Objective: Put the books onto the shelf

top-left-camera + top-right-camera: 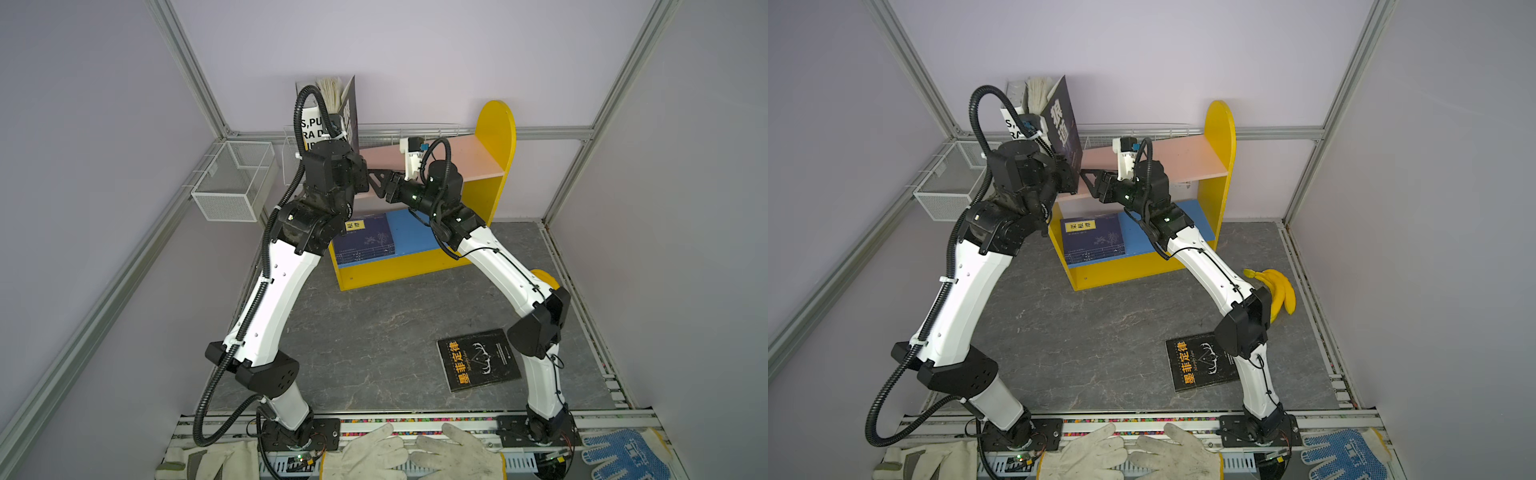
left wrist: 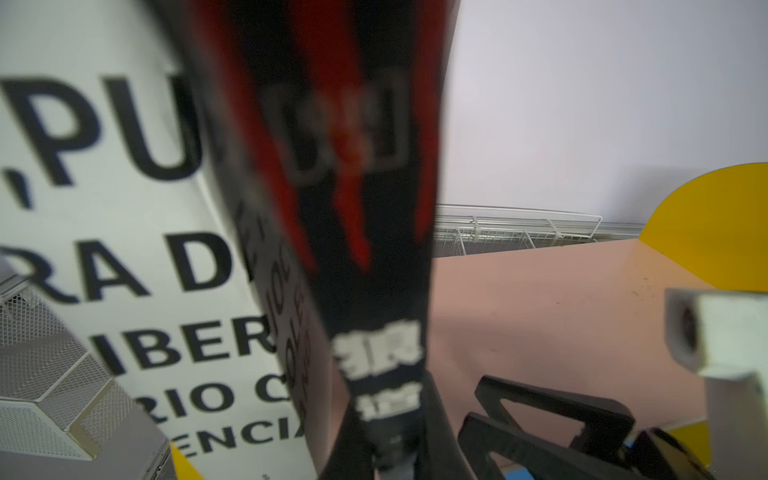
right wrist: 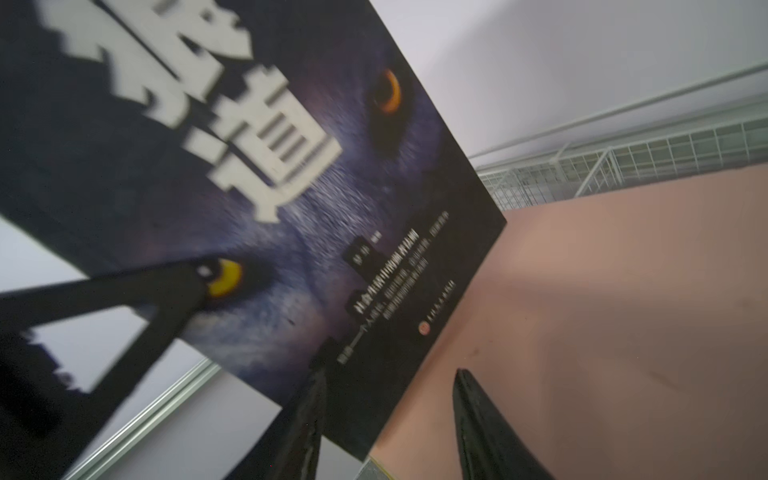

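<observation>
The shelf (image 1: 496, 137) has yellow sides, a pink upper board (image 1: 457, 158) and a blue lower board (image 1: 415, 232). A black wolf-cover book (image 1: 349, 112) (image 3: 291, 187) stands upright at the pink board's left end. My left gripper (image 2: 386, 415) is shut on the base of its spine (image 2: 353, 166). A white book with bold lettering (image 2: 104, 249) (image 1: 309, 124) stands just left of it. My right gripper (image 3: 395, 361) (image 1: 372, 174) is open over the pink board, one finger lying across the cover's lower corner. A stack of thin navy books (image 1: 365, 241) lies on the blue board. Another black book (image 1: 478, 359) lies flat on the table.
White wire mesh baskets (image 1: 232, 183) hang at the left and run behind the shelf. A banana (image 1: 1277, 291) lies by the right arm's elbow. Work gloves (image 1: 415, 453) and a blue dotted glove (image 1: 623, 457) rest on the front rail.
</observation>
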You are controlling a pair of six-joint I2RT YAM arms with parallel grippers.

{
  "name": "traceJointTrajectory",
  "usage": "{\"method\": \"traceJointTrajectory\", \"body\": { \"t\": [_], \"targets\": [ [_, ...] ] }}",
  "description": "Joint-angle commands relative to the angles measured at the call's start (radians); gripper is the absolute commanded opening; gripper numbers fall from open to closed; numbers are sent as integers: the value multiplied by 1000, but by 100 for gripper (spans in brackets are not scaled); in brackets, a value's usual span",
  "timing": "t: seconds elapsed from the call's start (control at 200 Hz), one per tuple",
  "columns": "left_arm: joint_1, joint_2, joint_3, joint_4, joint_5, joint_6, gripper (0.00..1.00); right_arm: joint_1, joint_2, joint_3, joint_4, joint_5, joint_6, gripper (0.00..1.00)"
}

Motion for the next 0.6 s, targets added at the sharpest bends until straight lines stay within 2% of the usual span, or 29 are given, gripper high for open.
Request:
{"method": "traceJointTrajectory", "body": {
  "t": [0.0, 0.125, 0.345, 0.595],
  "targets": [
    [9, 10, 61, 16, -33, 19, 0, 9, 39, 70, -65, 25, -17, 53],
    [23, 36, 111, -37, -17, -13, 0, 9, 93, 155, -106, 11, -13, 53],
    [40, 45, 134, -68, 6, -30, 2, 13, 116, 176, -104, 10, 0, 53],
    [45, 51, 135, -76, 21, -43, 11, 24, 138, 186, -122, 32, -7, 53]
  ]
}}
